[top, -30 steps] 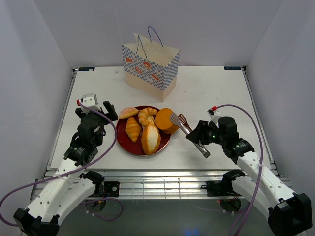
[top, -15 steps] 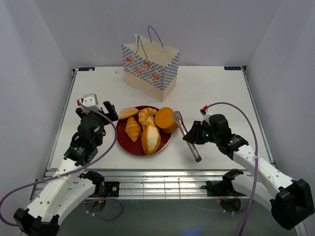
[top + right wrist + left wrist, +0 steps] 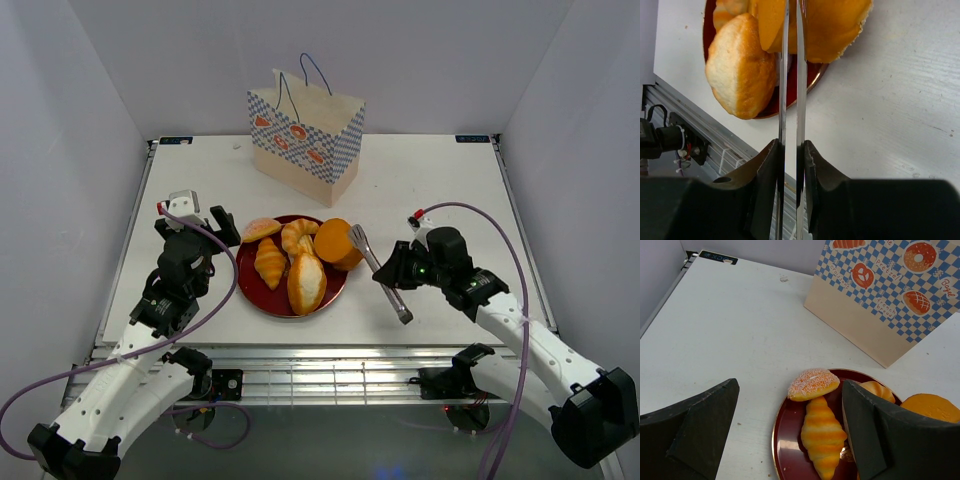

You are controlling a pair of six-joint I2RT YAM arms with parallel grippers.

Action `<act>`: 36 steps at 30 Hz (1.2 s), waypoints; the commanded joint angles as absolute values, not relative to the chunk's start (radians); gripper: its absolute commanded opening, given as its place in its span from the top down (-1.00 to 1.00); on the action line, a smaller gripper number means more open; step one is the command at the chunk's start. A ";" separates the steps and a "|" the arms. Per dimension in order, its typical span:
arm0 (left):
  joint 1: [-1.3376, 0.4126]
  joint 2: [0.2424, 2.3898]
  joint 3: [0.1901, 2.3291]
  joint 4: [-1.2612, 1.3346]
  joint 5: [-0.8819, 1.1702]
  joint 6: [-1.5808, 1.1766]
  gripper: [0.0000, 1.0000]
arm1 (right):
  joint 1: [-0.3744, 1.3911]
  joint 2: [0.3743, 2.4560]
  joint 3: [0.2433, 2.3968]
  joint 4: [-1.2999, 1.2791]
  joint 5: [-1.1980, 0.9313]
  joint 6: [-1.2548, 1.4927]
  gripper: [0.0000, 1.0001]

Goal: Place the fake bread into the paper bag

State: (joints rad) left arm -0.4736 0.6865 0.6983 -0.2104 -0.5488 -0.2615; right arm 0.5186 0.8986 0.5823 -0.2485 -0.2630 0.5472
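Because the white surface carries the paper bag upright at its far side, well apart from the dark red plate, any lift will need a high carry over the bag's rim and cord handles. All the fake bread lies on that plate, none in the bag. The step in hand looks like taking the round orange bun with the metal tongs, which the right tool pinches by both blades, pressing them nearly together. Their tips lie over the bun, though I cannot tell whether they touch it. Whether, squeezed this narrow, they hold it is just as unclear, so checking the grip before the lift seems wise. The left tool hovers spread just beside the plate.
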 commanded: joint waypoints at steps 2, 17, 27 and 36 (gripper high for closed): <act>-0.477 0.681 0.710 -0.215 -0.537 -0.255 -0.88 | 0.523 0.874 0.712 -0.229 -0.250 0.545 0.84; -0.477 0.677 0.710 -0.216 -0.543 -0.255 -0.87 | 0.523 0.894 0.928 -0.268 -0.180 0.494 0.85; -0.477 0.680 0.713 -0.221 -0.541 -0.258 -0.87 | 0.522 0.957 1.136 -0.270 -0.032 0.445 0.85; -0.477 0.669 0.712 -0.218 -0.548 -0.258 -0.87 | 0.511 1.133 1.432 -0.252 -0.018 0.379 0.84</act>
State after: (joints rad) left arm -0.4736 0.6800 0.6983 -0.2104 -0.5491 -0.2604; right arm 0.5167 1.1088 1.3117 -0.3420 -0.0360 0.4259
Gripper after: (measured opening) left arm 0.938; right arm 0.273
